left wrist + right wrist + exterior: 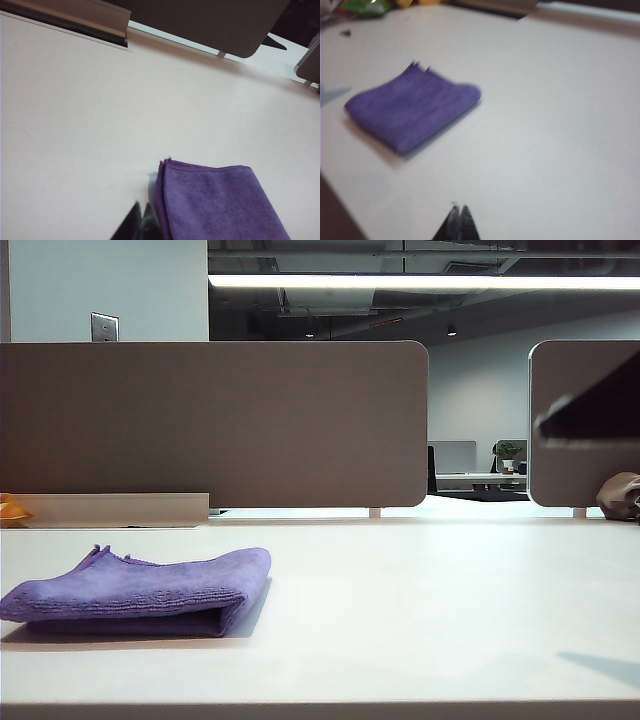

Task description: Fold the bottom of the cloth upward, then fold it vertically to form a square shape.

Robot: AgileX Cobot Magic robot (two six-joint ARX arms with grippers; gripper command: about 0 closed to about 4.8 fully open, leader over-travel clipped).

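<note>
Looking across the pale, smooth tabletop point(420, 610), we see the cloth point(140, 590) lying folded at the lower left of the exterior view, a soft lavender microfibre piece with a fuzzy nap, a stitched hem and several stacked layers showing along its near edge. Its outline is close to a square, with one loose corner sticking up at the back. Behind it stand matte grey-brown divider panels point(215, 425) with rounded corners, and a small brown-grey fabric lump point(620, 497) sits at the far right edge.

In the left wrist view we find the left claw point(141, 220) with its dark tips pressed together, holding nothing, just beside the hemmed edge of the cloth point(220, 205) and not clearly touching it. In the right wrist view, which is blurred, the right claw point(458, 220) also has its tips pressed together and empty, well apart from the cloth point(412, 107), which lies toward the upper left of that frame.
</note>
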